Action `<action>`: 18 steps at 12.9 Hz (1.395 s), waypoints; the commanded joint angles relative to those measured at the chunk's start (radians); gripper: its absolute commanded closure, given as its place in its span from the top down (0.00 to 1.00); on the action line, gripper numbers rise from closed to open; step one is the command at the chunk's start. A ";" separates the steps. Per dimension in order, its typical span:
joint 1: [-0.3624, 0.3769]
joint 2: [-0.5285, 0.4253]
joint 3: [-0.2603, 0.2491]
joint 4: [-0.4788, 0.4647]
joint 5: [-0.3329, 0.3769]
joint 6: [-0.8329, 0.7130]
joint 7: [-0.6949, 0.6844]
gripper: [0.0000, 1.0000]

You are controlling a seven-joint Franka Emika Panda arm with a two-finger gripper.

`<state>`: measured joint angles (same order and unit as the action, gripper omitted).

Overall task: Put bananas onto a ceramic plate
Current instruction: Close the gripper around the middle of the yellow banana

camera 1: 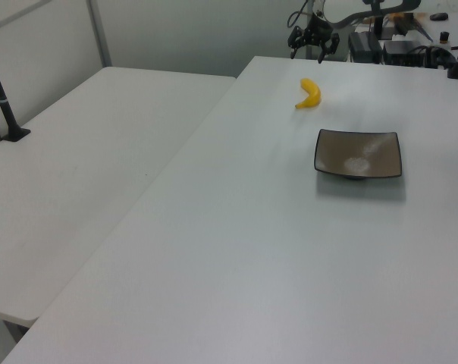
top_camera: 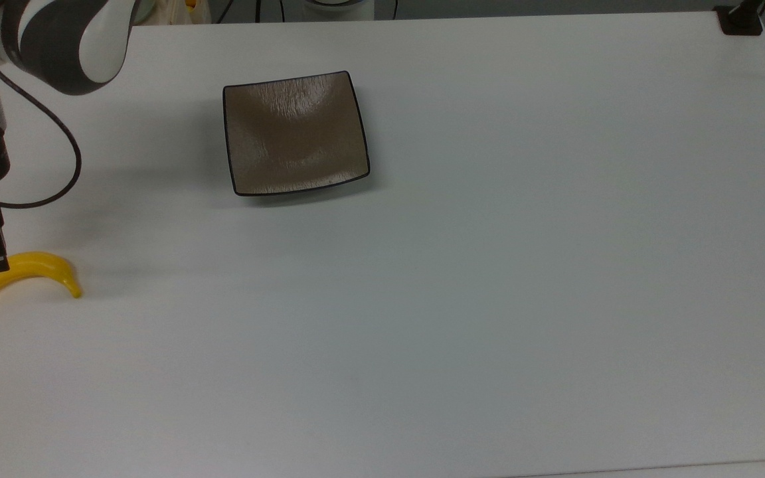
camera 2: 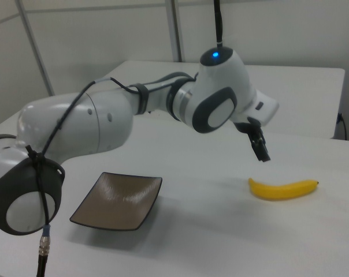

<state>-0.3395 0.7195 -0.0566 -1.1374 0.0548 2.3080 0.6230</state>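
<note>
The banana lies flat on the bench (top_camera: 489, 299), long axis across the right view, well apart from the ceramic plate (top_camera: 295, 133). The hand (camera 2: 260, 148) hangs well above the banana, touching nothing. Its fingers are spread.

The top view's left edge cuts off the banana (top_camera: 17, 272) (its thick end).

The top view looks straight down on my tabletop (top_camera: 489, 299); the left view looks along it from farther off; the right view sits low and near; all share the ceramic plate (top_camera: 295, 133).
</note>
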 commanded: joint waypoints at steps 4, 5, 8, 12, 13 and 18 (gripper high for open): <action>-0.012 0.089 -0.048 0.005 -0.016 0.094 0.017 1.00; -0.012 0.100 -0.052 0.005 -0.016 0.103 0.017 1.00; -0.012 0.117 -0.060 -0.010 -0.015 0.128 0.021 1.00; -0.012 0.147 -0.062 -0.028 -0.016 0.192 0.023 1.00; -0.012 0.152 -0.062 -0.030 -0.016 0.200 0.021 1.00; -0.004 0.167 -0.069 -0.030 -0.019 0.208 0.017 0.86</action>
<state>-0.3576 0.9000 -0.1110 -1.1432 0.0541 2.4885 0.6230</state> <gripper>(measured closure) 0.035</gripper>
